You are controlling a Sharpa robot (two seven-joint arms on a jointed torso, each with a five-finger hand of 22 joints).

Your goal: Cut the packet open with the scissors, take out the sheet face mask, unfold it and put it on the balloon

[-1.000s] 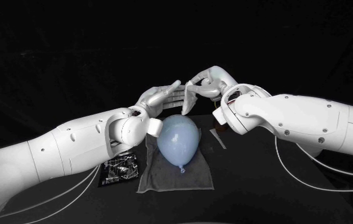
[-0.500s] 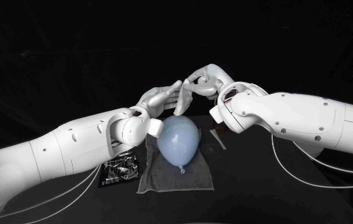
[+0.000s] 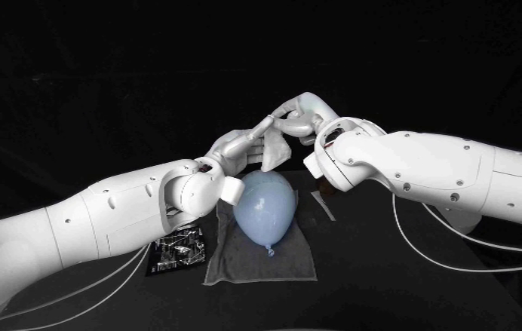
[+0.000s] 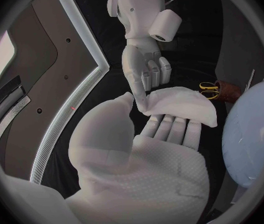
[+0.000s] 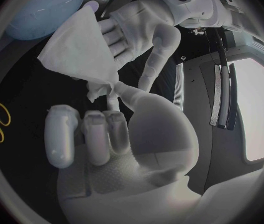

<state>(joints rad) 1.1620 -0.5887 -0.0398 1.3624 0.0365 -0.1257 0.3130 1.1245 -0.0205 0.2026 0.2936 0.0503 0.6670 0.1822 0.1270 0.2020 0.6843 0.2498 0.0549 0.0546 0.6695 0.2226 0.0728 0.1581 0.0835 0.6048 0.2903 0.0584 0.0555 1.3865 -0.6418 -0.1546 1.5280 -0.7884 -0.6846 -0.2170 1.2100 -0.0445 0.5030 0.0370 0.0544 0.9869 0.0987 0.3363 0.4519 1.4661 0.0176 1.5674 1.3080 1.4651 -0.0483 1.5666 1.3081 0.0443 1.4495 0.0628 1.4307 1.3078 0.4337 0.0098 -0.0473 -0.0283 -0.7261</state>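
Head view: right hand (image 3: pixel 296 118) pinches mask (image 3: pixel 274 152); packet (image 3: pixel 176 249) flat on table (image 3: pixel 413 289).

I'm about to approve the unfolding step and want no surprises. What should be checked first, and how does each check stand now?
1. The mask is out of the packet: ok.
2. The right hand pinches it: ok.
3. The left hand grips it: not ok; fingers lie flat against it.
4. It is unfolded: not ok, folded.
5. The balloon rests on the towel: ok.
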